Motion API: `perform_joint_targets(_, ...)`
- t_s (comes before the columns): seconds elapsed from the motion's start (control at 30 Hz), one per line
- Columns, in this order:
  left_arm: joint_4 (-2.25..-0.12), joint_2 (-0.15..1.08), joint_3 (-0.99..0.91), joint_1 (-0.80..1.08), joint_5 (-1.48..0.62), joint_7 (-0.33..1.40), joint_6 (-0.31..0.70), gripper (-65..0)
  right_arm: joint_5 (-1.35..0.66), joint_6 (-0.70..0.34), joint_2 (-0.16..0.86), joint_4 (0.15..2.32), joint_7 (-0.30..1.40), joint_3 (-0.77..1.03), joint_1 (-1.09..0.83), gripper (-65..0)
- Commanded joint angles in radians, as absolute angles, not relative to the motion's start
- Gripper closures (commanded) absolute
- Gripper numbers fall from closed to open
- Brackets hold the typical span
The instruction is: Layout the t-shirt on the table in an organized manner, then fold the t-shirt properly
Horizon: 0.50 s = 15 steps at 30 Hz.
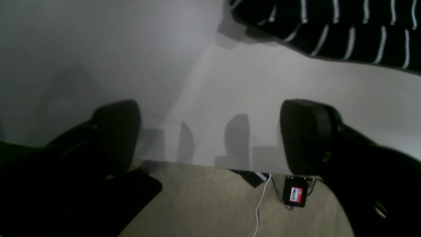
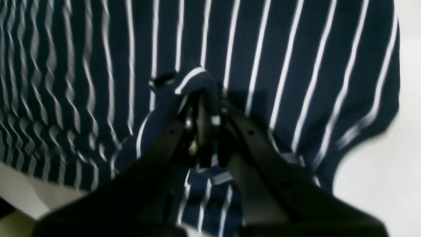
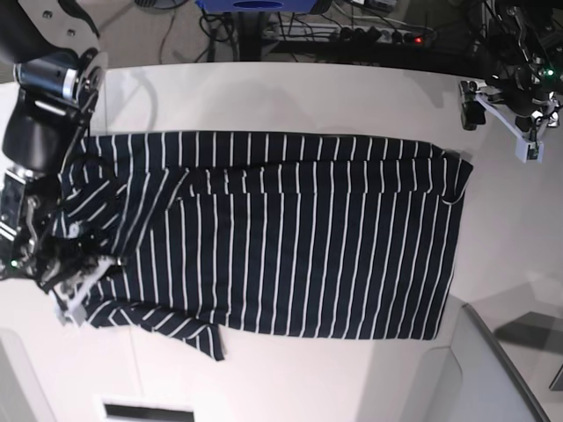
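Striped t-shirt point(image 3: 290, 233) spread flat mid-worktop point(image 3: 290, 97), right fingers point(image 2: 205, 112) pinched on a blurred fabric fold at its sleeve end, left fingers point(image 1: 306, 135) spread wide, holding nothing, over bare worktop edge.

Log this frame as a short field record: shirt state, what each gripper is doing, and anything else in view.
shirt: t-shirt spread mostly flat on the table, sleeve end bunched on the base view's left
right gripper: shut, pinching a raised fold of the striped fabric
left gripper: open, empty, over bare table near the edge, apart from the shirt
floor: small black device with red label and white cable below the table edge
fold stage: far long side folded inward over the body
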State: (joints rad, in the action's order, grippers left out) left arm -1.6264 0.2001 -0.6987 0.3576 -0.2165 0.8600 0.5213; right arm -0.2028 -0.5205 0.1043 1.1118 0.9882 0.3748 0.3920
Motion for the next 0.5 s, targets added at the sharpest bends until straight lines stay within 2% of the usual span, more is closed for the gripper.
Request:
perform_joint_targets(0.0, -1.639, 0.214, -0.704, 0.358, -0.226, 0.846, 0.518, -65.0, -0.214, -0.521, 0.117, 1.098, 0.949, 0.377, 0.432, -0.8)
perform_joint_targets(0.1, -1.639, 0.214, -0.704, 0.358, -0.226, 0.846, 0.518, -65.0, -0.216, -0.521, 0.117, 1.024, 0.849, 0.377, 0.455, -1.5)
perform_joint_targets(0.13, -1.639, 0.214, -0.704, 0.36, -0.226, 0.846, 0.518, -65.0, -0.216, -0.521, 0.117, 1.013, 0.825, 0.377, 0.456, -3.6)
perform_joint_targets(0.17, -1.639, 0.214, -0.704, 0.36, -0.226, 0.846, 0.518, -65.0, -0.216, -0.521, 0.117, 1.012, 0.805, 0.377, 0.456, -7.2)
perform_joint_targets(0.27, -1.639, 0.213, -0.704, 0.36, -0.226, 0.846, 0.518, -65.0, -0.216, -0.521, 0.12, 1.017, 0.796, 0.386, 0.455, -25.1)
perform_joint_targets(0.33, -1.639, 0.211, -0.704, 0.36, -0.226, 0.846, 0.518, -65.0, -0.22, -0.521, 0.125, 1.036, 0.796, 0.39, 0.441, -34.2)
perform_joint_targets(0.47, -1.607, 0.213, -0.702, 0.358, -0.226, 0.846, 0.518, -65.0, -0.22, -0.529, 0.116, 1.247, 0.797, 0.529, 0.309, -34.7)
